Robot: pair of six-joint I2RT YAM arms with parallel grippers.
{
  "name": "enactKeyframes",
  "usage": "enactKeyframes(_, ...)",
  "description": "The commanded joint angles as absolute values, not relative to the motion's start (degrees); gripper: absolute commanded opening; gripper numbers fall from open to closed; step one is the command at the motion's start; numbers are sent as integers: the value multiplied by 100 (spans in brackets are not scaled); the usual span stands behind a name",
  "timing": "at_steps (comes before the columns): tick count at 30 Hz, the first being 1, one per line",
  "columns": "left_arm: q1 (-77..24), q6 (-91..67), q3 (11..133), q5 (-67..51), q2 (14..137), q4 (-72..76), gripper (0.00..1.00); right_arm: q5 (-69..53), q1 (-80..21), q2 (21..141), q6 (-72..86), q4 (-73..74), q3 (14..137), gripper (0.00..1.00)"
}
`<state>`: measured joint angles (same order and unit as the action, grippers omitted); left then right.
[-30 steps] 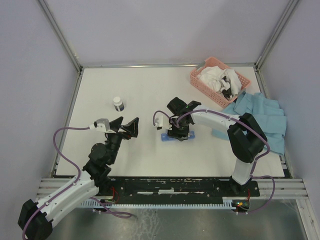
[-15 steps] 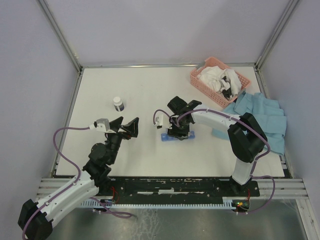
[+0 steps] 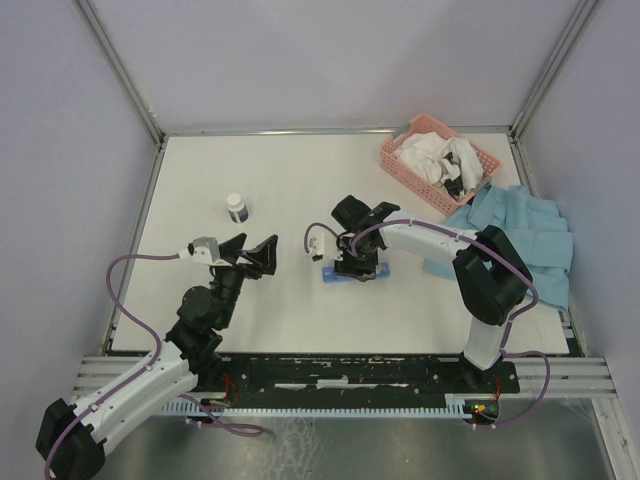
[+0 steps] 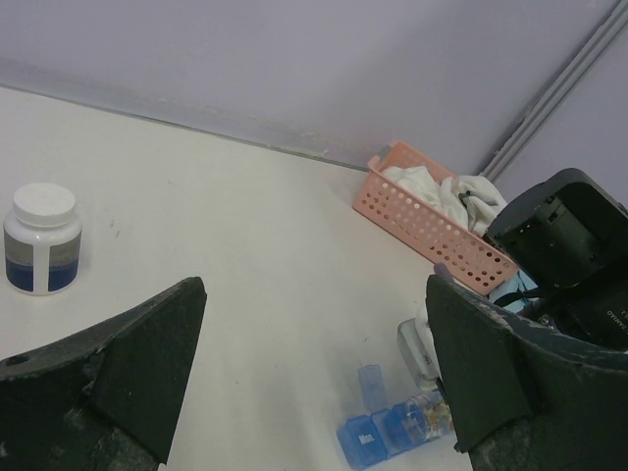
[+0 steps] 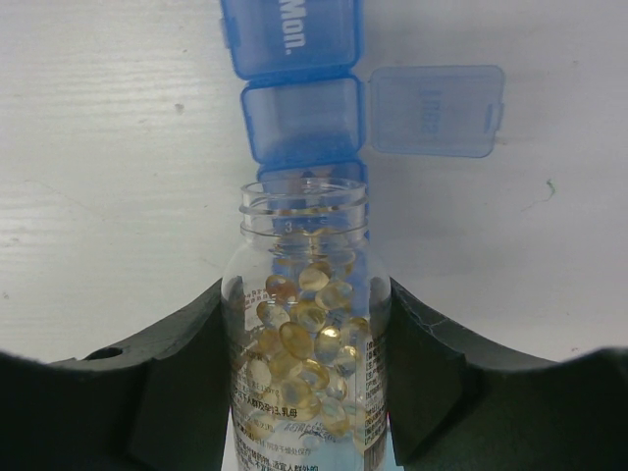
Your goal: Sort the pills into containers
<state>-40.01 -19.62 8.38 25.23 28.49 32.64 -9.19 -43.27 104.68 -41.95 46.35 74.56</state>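
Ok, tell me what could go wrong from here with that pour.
The open bottle held by the right end effector holds many pills; a lot could tumble out at once and overfill a compartment of the organiser strip. Its mouth looks about as wide as one compartment, so pills may miss and scatter on the table.

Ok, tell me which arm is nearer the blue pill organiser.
Right. The right end effector holds a pill bottle over the organiser; the left end effector hangs well off to its left.
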Motion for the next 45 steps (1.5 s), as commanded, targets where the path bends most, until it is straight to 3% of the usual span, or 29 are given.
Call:
enactKeyframes(1,-4008,-2083,914,2604,2851,3402,100,-458,-4374,10277,-4100,4216,7456,5)
enactKeyframes(3,-4003,-2091,906,2610,2833,3410,100,-1023,-4332,10445,-4247,4932,7779,6)
enactKeyframes(6,-4008,-2084,922,2606,2859,3395,100,-336,-4527,10156,-4211,3993,7245,5)
enactKeyframes(9,-4001,-2092,906,2618,2839,3410,100,-889,-4418,10459,-4277,4879,7722,6)
enactKeyframes(12,-3993,-2087,914,2608,2841,3393,100,-110,-4560,10284,-4214,4274,7417,5)
enactKeyframes(14,-3998,-2096,887,2608,2794,3409,100,-818,-4430,10349,-4242,4757,7750,5)
enactKeyframes(17,-3999,-2093,887,2608,2803,3410,100,33,-4617,10217,-4323,4123,7292,5)
enactKeyframes(20,-3997,-2100,888,2615,2809,3410,100,-869,-4473,10327,-4329,4816,7708,5)
enactKeyframes(23,-3987,-2092,896,2602,2821,3401,100,-168,-4507,10281,-4259,4389,7466,5)
enactKeyframes(25,-3994,-2099,888,2609,2804,3411,100,-985,-4464,10370,-4296,4895,7729,6)
enactKeyframes(28,-3994,-2090,892,2607,2808,3402,100,-292,-4493,10319,-4096,4335,7598,4)
enactKeyframes(30,-3990,-2097,873,2608,2776,3409,100,-988,-4397,10417,-4186,4914,7827,6)
enactKeyframes(33,-3990,-2094,891,2611,2814,3404,100,-182,-4577,10213,-4025,4114,7410,3)
enactKeyframes(35,-3988,-2092,897,2602,2815,3401,100,-561,-4377,10536,-4045,4882,7951,3)
enactKeyframes(38,-3988,-2092,896,2604,2812,3397,100,-96,-4657,10200,-4087,3978,7264,3)
enactKeyframes(41,-3991,-2100,875,2602,2786,3409,100,-685,-4481,10517,-4207,4943,7910,5)
enactKeyframes(43,-3983,-2100,887,2606,2797,3398,100,-281,-4703,10149,-4265,4100,7274,5)
enactKeyframes(45,-3981,-2090,891,2597,2804,3397,100,-278,-4548,10439,-4140,4660,7721,4)
